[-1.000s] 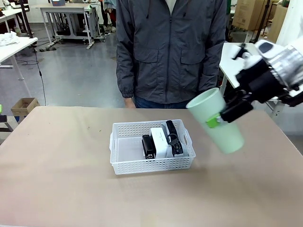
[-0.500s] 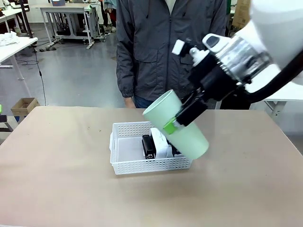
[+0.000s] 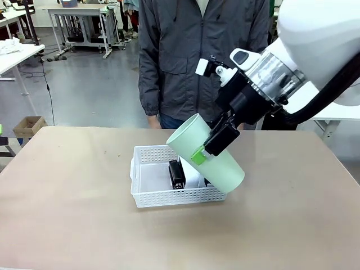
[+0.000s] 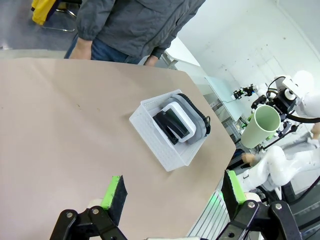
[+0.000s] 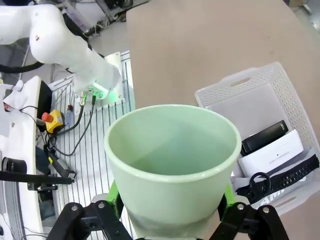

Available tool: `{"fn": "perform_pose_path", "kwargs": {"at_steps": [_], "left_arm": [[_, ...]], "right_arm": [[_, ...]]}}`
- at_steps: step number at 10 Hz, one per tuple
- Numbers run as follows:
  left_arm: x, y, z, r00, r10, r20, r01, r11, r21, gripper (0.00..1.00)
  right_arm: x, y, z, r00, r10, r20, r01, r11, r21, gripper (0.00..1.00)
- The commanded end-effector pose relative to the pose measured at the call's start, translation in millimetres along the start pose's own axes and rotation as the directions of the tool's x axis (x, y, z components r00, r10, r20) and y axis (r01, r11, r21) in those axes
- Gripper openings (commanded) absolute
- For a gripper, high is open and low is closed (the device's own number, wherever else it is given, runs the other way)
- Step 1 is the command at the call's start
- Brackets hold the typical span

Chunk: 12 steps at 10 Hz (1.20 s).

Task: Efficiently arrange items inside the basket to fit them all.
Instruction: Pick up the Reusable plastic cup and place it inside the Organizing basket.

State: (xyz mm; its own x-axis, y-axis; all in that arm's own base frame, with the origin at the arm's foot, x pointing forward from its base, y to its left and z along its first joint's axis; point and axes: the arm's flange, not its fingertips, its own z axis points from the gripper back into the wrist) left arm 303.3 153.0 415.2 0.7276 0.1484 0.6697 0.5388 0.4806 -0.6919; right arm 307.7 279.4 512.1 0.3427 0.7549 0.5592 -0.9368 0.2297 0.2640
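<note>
A tan, matte tabletop (image 3: 67, 202) fills the foreground, its far corners cut at an angle. Beyond it lies a grey, glossy concrete floor (image 3: 90, 90) that mirrors soft overhead light. A white workbench on castored metal legs (image 3: 79, 19) stands at the back, with a second white table (image 3: 17, 53) at the left edge and a black cable trailing down beside it. A small open cardboard box (image 3: 29, 126) sits on the floor near the tabletop's left corner, and brown cardboard cartons (image 3: 298, 17) are stacked at the upper right. In the left wrist view, a plain white wall (image 4: 250, 45) rises behind.
</note>
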Motion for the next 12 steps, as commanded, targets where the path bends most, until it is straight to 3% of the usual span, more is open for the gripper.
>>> {"fn": "perform_pose_path", "kwargs": {"at_steps": [1,4,5,9,10,12], "left_arm": [[3,-3,0,1.000,0.001,0.016,-0.001,1.000,-0.012,1.00],[3,-3,0,1.000,0.001,0.016,-0.001,1.000,-0.012,1.00],[3,-3,0,1.000,0.001,0.016,-0.001,1.000,-0.012,1.00],[3,-3,0,1.000,0.001,0.016,-0.001,1.000,-0.012,1.00],[3,-3,0,1.000,0.001,0.016,-0.001,1.000,-0.012,1.00],[3,-3,0,1.000,0.001,0.016,-0.001,1.000,-0.012,1.00]], "right_arm": [[9,1,-14,0.998,-0.059,-0.029,0.057,0.997,-0.055,0.88],[64,-14,-48,0.968,-0.252,0.011,0.252,0.963,-0.100,0.88],[79,-26,-66,0.932,-0.363,0.005,0.362,0.926,-0.103,0.88],[126,-63,-116,0.832,-0.554,0.010,0.543,0.812,-0.212,0.88],[135,-71,-131,0.802,-0.597,0.019,0.583,0.775,-0.245,0.88],[141,-89,-159,0.656,-0.748,0.098,0.737,0.607,-0.296,0.88]]}}
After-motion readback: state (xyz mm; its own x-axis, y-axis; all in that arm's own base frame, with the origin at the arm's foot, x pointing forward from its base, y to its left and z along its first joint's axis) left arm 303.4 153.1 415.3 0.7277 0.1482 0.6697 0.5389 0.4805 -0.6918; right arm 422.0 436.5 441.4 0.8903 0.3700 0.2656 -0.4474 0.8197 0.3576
